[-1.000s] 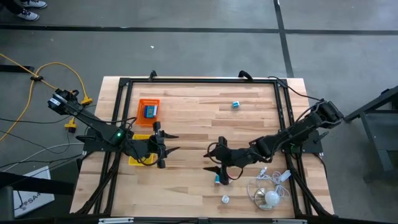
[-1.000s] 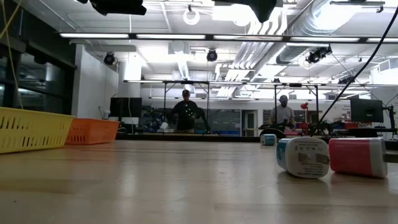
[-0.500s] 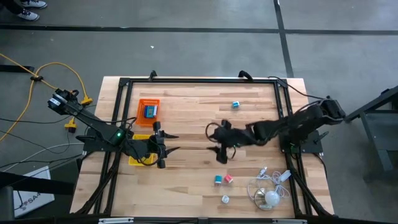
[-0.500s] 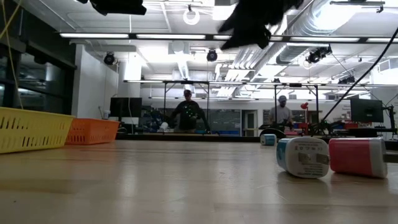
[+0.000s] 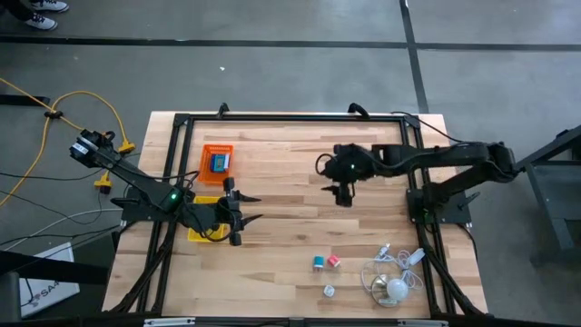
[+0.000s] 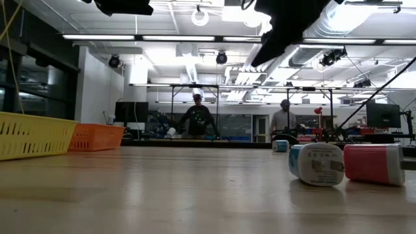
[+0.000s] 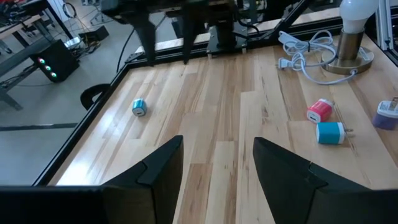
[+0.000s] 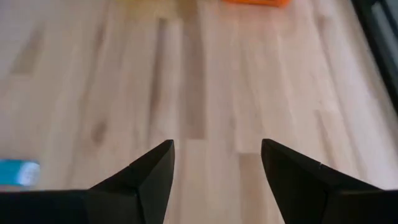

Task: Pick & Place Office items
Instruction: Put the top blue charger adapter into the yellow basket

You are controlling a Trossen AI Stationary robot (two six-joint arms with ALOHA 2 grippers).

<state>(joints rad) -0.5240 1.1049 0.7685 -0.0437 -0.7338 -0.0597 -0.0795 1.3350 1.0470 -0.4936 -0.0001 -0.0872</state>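
My right gripper [image 5: 338,193] hangs open above the middle of the table with nothing between its fingers [image 8: 214,180]. A small teal block [image 5: 345,153] lies on the wood just beyond it toward the far edge and shows in the left wrist view [image 7: 138,107]. A blue block [image 5: 320,262] and a pink block [image 5: 333,261] lie side by side near the front right, large in the low view [image 6: 316,164] [image 6: 375,164]. A pale block [image 5: 329,291] lies nearer the front edge. My left gripper [image 5: 245,209] waits open at the left [image 7: 214,168].
An orange tray [image 5: 218,161] holding a blue item sits at the far left. A yellow tray [image 5: 201,232] lies under my left arm. A white cable bundle with a round bulb [image 5: 395,286] lies at the front right. A black frame [image 5: 290,116] rims the table. People stand in the room beyond [image 6: 197,117].
My right gripper has swung away from the blue and pink blocks at the front right, toward the far edge, turning as it went. It carries nothing. The two blocks stay on the table, uncovered now in the high view.
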